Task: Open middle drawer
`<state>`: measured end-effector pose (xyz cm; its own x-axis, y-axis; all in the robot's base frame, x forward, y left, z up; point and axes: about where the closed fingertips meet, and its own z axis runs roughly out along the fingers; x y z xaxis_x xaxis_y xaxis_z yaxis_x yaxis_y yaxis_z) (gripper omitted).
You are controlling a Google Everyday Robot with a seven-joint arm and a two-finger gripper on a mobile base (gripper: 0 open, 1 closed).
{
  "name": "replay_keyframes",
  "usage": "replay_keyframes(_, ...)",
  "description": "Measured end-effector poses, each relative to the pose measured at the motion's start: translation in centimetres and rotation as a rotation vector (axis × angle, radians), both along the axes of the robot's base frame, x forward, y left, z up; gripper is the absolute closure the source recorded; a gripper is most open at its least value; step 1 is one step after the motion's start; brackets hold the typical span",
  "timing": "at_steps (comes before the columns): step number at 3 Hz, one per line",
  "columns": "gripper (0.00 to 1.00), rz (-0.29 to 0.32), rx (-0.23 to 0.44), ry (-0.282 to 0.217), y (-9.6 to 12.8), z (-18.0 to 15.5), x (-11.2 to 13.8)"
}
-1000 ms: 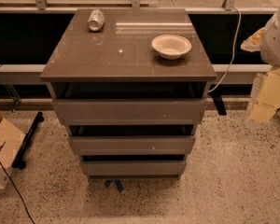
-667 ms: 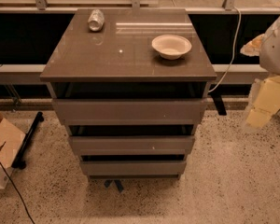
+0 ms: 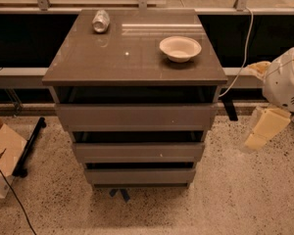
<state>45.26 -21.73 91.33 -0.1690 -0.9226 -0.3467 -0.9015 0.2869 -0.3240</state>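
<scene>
The grey-brown cabinet (image 3: 134, 58) has three handleless drawers. The middle drawer (image 3: 117, 152) is the wide low front panel with a tiny white speck right of centre. A dark gap shows above it. The taller top drawer (image 3: 136, 116) is above it and the lowest drawer (image 3: 139, 175) below. My gripper (image 3: 261, 129), pale yellow under the white arm (image 3: 284, 80), hangs to the right of the cabinet a little higher than the cabinet top. It touches nothing.
A white bowl (image 3: 180, 48) and a tipped can (image 3: 101, 20) sit on the cabinet top. A white cable (image 3: 244, 43) hangs down at the right. A cardboard box (image 3: 2, 153) and a black bar (image 3: 30, 141) lie on the speckled floor at left.
The arm and gripper have come down and a little to the left, closer to the cabinet's right side. The drawers have not moved.
</scene>
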Motion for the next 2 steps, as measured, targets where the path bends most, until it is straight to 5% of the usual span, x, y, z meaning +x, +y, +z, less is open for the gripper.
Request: replay_keyframes(2,0.00,0.005,-0.001,-0.019,1.4,-1.7,0.6)
